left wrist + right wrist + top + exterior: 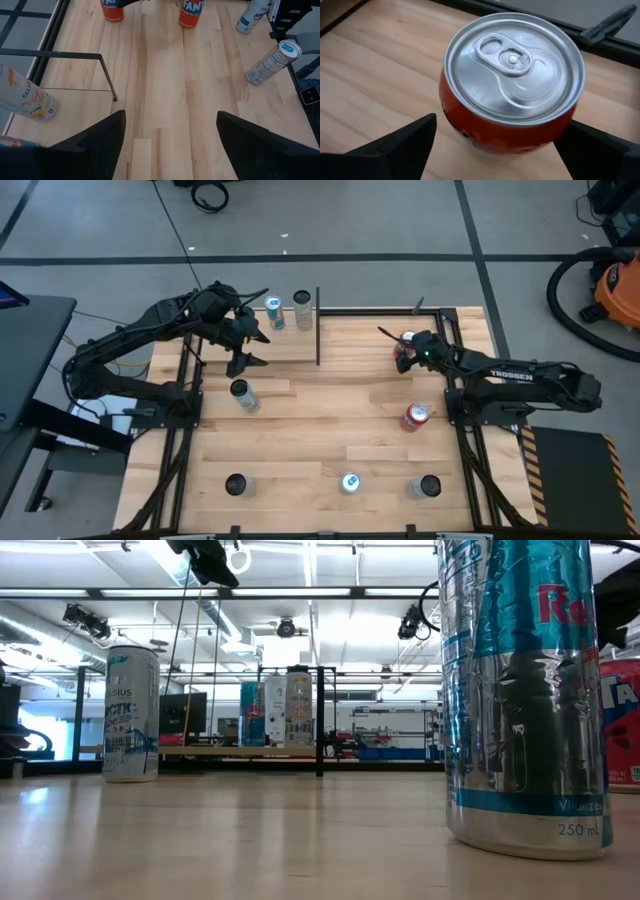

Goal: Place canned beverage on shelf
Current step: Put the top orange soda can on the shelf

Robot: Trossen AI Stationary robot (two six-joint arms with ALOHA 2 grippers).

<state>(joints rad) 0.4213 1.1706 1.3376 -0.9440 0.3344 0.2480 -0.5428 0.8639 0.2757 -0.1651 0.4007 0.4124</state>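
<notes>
- The left gripper [250, 348] is seen at about ten o'clock on the table [330, 430], over the shelf [285, 345]; its fingers [90, 145] are parted about three-quarters of the way and nothing is held between them.
- On the shelf, at about eleven o'clock, a teal can [274, 312] and a silver can [303, 309] stand side by side, upright.
- A pale can [131, 713] is seen just off the shelf at about nine o'clock; its lettering is too small to read.
- Along the six o'clock edge three cans are lined up, well apart; on the middle one, a blue-and-silver can [525, 690], "250 mL" can be read.
- "FAN" is read on two orange-red cans in the left wrist view.
- One red can [415, 416] stands alone at about three o'clock.
- At about one o'clock the right gripper [402, 352] is placed around another red can [512, 80], upright and unopened; the fingers [395, 145] are spread wide on either side, and contact cannot be told.
</notes>
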